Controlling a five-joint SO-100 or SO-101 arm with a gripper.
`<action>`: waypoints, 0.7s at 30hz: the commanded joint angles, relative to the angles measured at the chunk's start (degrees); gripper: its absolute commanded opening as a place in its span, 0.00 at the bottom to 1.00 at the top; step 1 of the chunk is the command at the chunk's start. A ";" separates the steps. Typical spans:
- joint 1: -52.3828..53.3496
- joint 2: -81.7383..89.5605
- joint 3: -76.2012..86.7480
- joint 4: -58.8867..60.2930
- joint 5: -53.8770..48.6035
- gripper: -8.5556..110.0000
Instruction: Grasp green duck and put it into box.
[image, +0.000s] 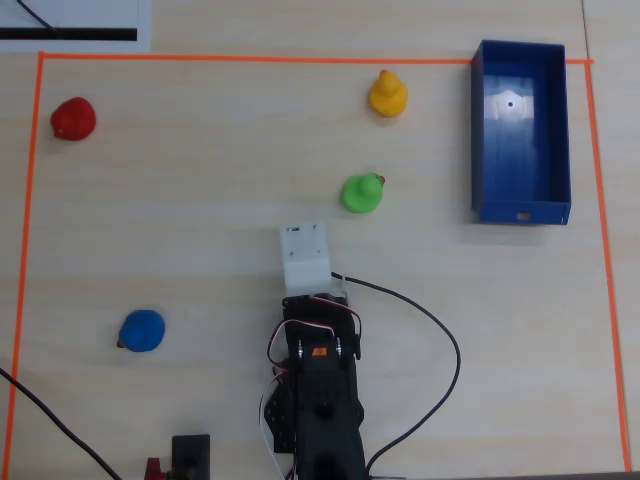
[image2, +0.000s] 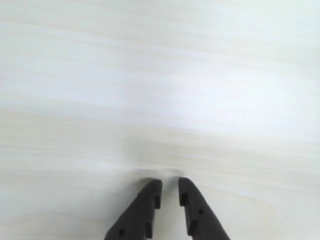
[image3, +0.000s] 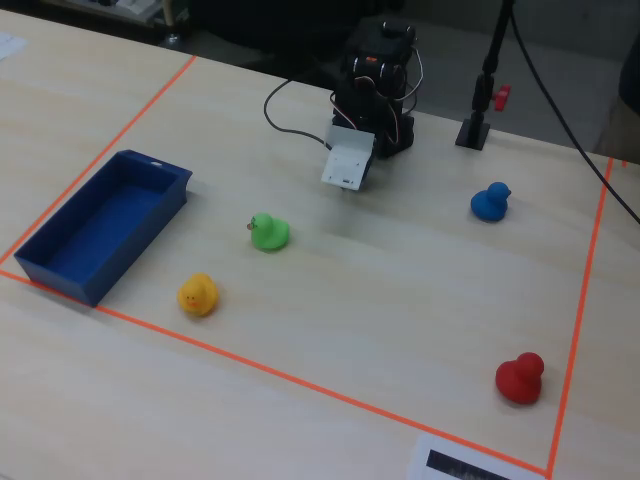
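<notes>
The green duck (image: 361, 193) sits on the pale wood table near the middle; in the fixed view (image3: 269, 232) it is left of the arm. The blue box (image: 478, 130) stands empty at the right edge of the overhead view and at the left in the fixed view (image3: 60, 275). My gripper (image2: 170, 182) points down at bare table. Its two dark fingers stand nearly together with only a thin gap and hold nothing. In the overhead view the white wrist block (image: 305, 255) hides the fingers; it is below and left of the green duck, apart from it. The duck is not in the wrist view.
A yellow duck (image: 388, 94) sits above the green one, near the box. A blue duck (image: 142, 330) is at lower left and a red duck (image: 73, 119) at upper left. Orange tape (image: 30, 200) frames the work area. Black cables (image: 440, 340) loop right of the arm base.
</notes>
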 joint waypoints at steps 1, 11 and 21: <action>-0.18 -0.44 -0.18 1.49 0.18 0.08; -0.18 -0.44 -0.18 1.49 0.18 0.10; -1.05 -3.52 -1.85 -3.96 0.18 0.07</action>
